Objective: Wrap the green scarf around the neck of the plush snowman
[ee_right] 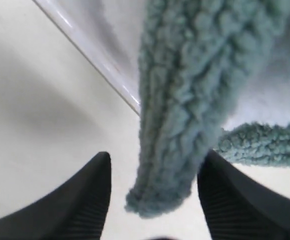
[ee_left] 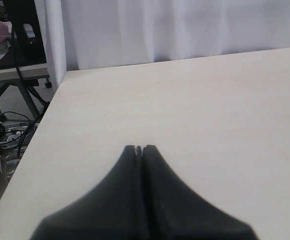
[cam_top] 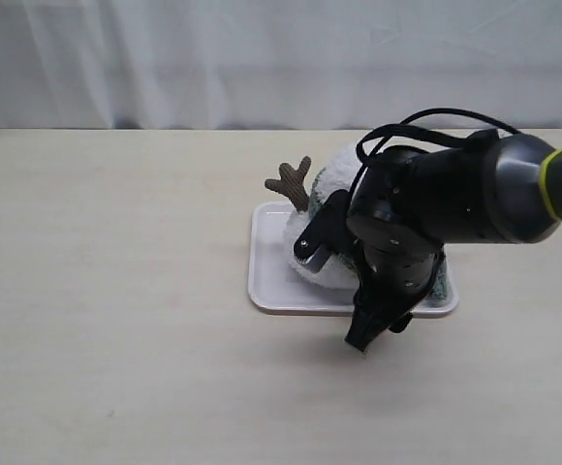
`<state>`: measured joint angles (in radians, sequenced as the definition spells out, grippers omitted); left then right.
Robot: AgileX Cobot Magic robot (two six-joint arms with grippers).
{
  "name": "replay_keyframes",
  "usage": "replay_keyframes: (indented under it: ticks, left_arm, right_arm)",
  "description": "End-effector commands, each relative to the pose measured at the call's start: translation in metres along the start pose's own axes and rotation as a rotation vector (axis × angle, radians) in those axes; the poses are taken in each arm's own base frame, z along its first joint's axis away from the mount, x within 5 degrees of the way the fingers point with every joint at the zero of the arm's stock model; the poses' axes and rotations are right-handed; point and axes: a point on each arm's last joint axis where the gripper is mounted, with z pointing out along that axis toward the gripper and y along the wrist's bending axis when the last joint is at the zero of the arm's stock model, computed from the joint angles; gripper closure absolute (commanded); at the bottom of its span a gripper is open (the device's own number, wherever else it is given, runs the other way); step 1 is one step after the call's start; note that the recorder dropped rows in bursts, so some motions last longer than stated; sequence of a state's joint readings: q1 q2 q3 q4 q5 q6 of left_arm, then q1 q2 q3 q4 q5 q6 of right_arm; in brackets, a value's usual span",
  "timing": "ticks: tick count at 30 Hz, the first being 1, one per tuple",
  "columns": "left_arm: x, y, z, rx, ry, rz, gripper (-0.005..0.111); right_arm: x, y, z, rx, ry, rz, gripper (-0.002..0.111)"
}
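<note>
Left claw [ee_left: 139, 148] pinched shut on nothing above the pale beige table [ee_left: 195, 100], and across to the right claw [ee_right: 157, 155], fingers spread wide, the rounded end of the fuzzy grey-green knitted scarf [ee_right: 185, 90] dangling ungripped between them, with the fluffy white plush snowman [cam_top: 322, 184] just beyond it on the white rectangular tray [cam_top: 266, 286].

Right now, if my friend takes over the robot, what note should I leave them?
Left gripper: shut, empty, over bare table.
Right gripper: open beside the white tray; an end of the green scarf hangs between its jaws, unpinched.
Things: plush snowman on the tray, mostly hidden by the right arm; scarf draped over its fluff, one end past the tray's rim.
Done: scarf laid on the snowman.
Left to do: check it circles the neck; the arm hides that.
</note>
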<state>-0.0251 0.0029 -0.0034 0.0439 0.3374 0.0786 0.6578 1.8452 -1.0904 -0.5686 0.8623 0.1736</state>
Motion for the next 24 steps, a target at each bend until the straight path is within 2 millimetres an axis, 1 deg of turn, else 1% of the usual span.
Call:
replay_keyframes:
  ticks: [1,4,7,8,10,11,13,16,18,20,24]
  left_arm:
    - [0.0,0.0,0.0,0.0,-0.01,-0.005,0.107]
    - [0.0,0.0,0.0,0.0,-0.01,-0.005,0.107]
    - [0.0,0.0,0.0,0.0,-0.01,-0.005,0.107]
    - [0.0,0.0,0.0,0.0,-0.01,-0.005,0.107]
    - [0.0,0.0,0.0,0.0,-0.01,-0.005,0.107]
    - [0.0,0.0,0.0,0.0,-0.01,-0.005,0.107]
    - [0.0,0.0,0.0,0.0,-0.01,-0.005,0.107]
    - [0.0,0.0,0.0,0.0,-0.01,-0.005,0.107]
    - [0.0,0.0,0.0,0.0,-0.01,-0.005,0.107]
    - [0.0,0.0,0.0,0.0,-0.01,-0.005,0.107]
    - [0.0,0.0,0.0,0.0,-0.01,-0.005,0.107]
  right_arm:
    - [0.006,-0.008,-0.023,-0.02,-0.035,0.072,0.054]
    - [0.015,-0.013,-0.038,-0.015,-0.01,0.101,0.054]
    - [0.026,-0.018,-0.047,0.001,0.046,0.113,0.054]
    - [0.028,-0.019,-0.048,0.002,0.049,0.118,0.054]
    - [0.032,-0.023,-0.048,0.009,0.014,0.19,0.054]
    - [0.034,-0.026,-0.047,0.006,-0.006,0.237,0.054]
    - [0.041,-0.039,-0.037,-0.005,-0.043,0.344,0.054]
    - [0.054,-0.056,-0.018,-0.047,-0.076,0.476,0.054]
    - [0.06,-0.063,-0.006,-0.082,-0.125,0.542,0.054]
    - [0.064,-0.067,0.004,-0.107,-0.197,0.583,0.054]
    - [0.066,-0.059,0.015,-0.135,-0.327,0.526,0.054]
